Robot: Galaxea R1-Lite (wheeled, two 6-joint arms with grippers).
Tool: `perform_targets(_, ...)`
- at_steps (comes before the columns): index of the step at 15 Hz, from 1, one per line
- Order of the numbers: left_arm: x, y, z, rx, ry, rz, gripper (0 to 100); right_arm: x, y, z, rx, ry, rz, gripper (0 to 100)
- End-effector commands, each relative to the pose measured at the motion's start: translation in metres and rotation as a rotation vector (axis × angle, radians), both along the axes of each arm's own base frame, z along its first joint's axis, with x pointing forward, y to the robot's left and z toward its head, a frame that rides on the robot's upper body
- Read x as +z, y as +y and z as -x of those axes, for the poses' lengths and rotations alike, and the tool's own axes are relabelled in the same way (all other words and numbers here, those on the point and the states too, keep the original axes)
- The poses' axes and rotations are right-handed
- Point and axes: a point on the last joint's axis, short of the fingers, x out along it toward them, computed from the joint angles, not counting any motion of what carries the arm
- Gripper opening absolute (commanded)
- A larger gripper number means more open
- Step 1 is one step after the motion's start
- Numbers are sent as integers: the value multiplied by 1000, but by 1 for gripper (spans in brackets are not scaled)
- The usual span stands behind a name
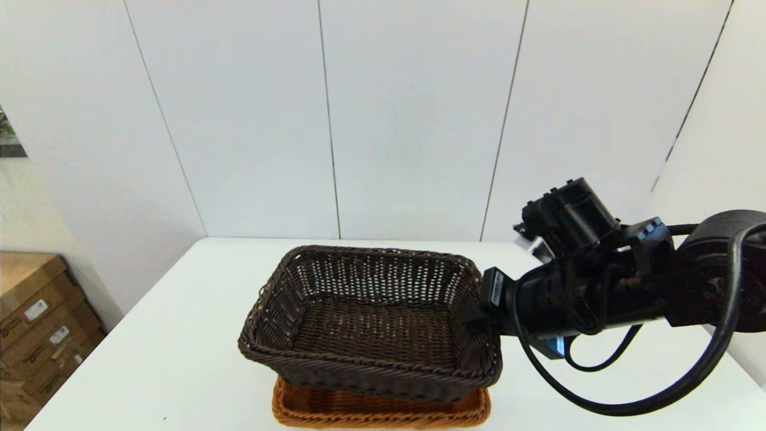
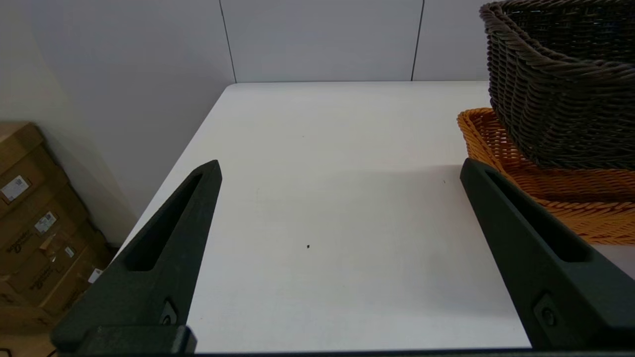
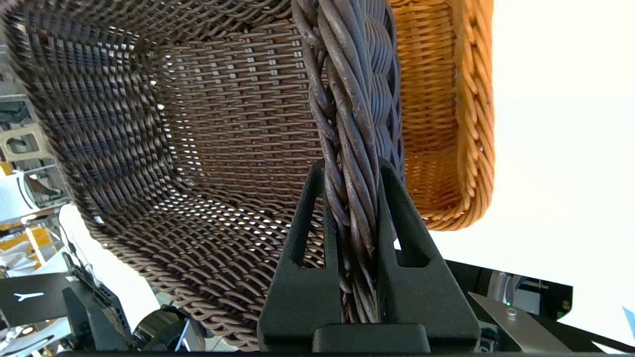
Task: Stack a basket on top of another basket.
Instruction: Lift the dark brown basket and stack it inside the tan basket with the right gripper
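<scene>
The right gripper (image 3: 352, 171) is clamped on the braided right rim of the dark brown rectangular wicker basket (image 1: 365, 317), held over the orange-tan rectangular wicker basket (image 1: 383, 410); the left gripper (image 2: 340, 171) is spread apart.

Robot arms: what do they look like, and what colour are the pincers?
The right arm is black and chunky, with blue trim, a small white label and thick black cables looping beneath. Each pincer has two long matte black fingers, wedge-shaped with a slot cut through: see the right pincer and the left pincer. The left arm itself is out of view.
</scene>
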Motion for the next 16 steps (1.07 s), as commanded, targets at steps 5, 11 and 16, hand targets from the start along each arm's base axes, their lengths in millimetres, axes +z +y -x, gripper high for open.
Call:
perform_targets(5, 0, 0, 0, -1, 1, 1, 100, -9, 10, 5, 39, 1, 0, 0)
perform_targets(11, 0, 0, 0, 1, 1, 1, 100, -15, 10, 1, 35, -29, -18, 0)
perform_targets(16, 0, 0, 0, -1, 1, 1, 100, -18, 9, -1, 41, -27, -4, 0)
